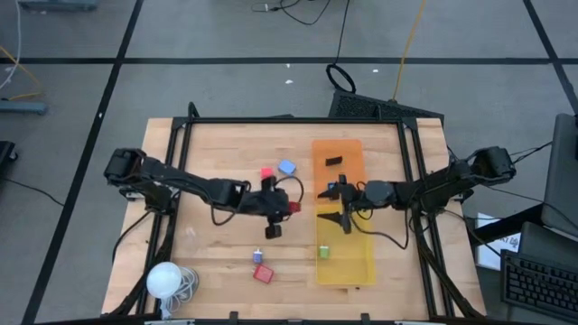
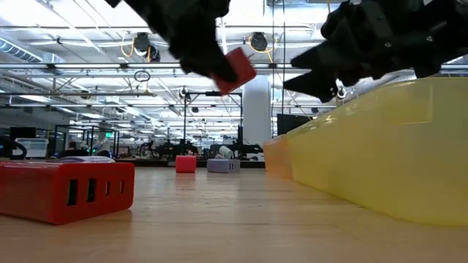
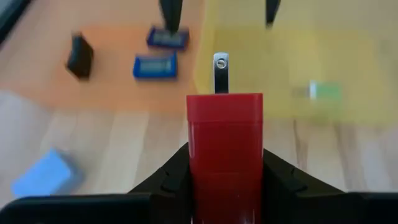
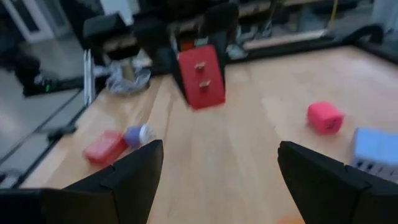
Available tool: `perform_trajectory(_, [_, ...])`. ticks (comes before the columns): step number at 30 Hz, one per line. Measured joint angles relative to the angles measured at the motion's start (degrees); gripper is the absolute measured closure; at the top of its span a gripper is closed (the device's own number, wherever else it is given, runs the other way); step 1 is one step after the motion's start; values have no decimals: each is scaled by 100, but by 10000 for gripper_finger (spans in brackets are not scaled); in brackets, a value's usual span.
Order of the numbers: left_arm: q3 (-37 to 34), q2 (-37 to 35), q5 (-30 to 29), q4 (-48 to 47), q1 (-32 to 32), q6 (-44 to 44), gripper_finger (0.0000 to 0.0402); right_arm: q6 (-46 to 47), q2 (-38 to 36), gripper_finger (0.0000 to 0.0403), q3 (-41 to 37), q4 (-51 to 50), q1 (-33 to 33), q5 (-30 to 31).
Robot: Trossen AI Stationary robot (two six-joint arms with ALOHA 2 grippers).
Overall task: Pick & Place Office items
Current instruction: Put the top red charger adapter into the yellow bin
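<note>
Beside the yellow tray (image 1: pixel 361 262), above the desk (image 1: pixel 217 262), the left gripper (image 1: pixel 283 207) held a small red plug block (image 3: pixel 224 149), seemingly light, rigid, smooth-sided, clamped across its flat flanks; the right gripper (image 1: pixel 340 204) stood open over the tray

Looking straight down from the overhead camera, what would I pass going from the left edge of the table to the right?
White ball → small red block → red piece in the left gripper → green piece on the yellow tray → right gripper, open over the trays.
</note>
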Motion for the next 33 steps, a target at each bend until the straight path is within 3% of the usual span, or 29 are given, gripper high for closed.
perform_trajectory(9, [0,-5,533,765,143,411,285,-47,9,99,1,1003,-34,-4])
perform_trajectory(18, [-19,-4,1014,1230,129,475,284,-54,787,99,191,1677,-1,-126])
perform_trajectory(27, [14,9,847,1269,134,414,285,-409,994,99,440,1957,218,-114])
perform_trajectory(31, [4,5,785,1115,146,410,285,-238,890,99,438,1691,240,-577])
perform_trajectory(33, [4,8,891,1134,128,414,285,-296,887,99,429,1711,250,-506])
